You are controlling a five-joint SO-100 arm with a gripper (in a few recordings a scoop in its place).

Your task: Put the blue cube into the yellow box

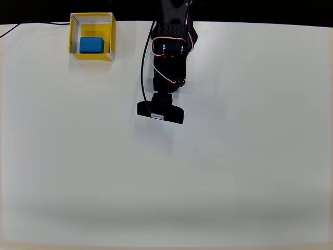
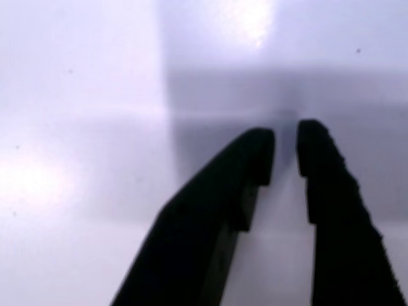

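Observation:
The blue cube lies inside the yellow box, which stands at the table's far left edge in the overhead view. My black arm is folded at the far middle of the table, well to the right of the box, and its wrist camera block hides the fingers. In the wrist view my gripper points down at bare white table. Its two dark fingers stand almost together with only a thin slit between them and nothing held.
The white table stretches wide in front of and to the right of the arm. A thin black cable runs along the far left edge toward the box.

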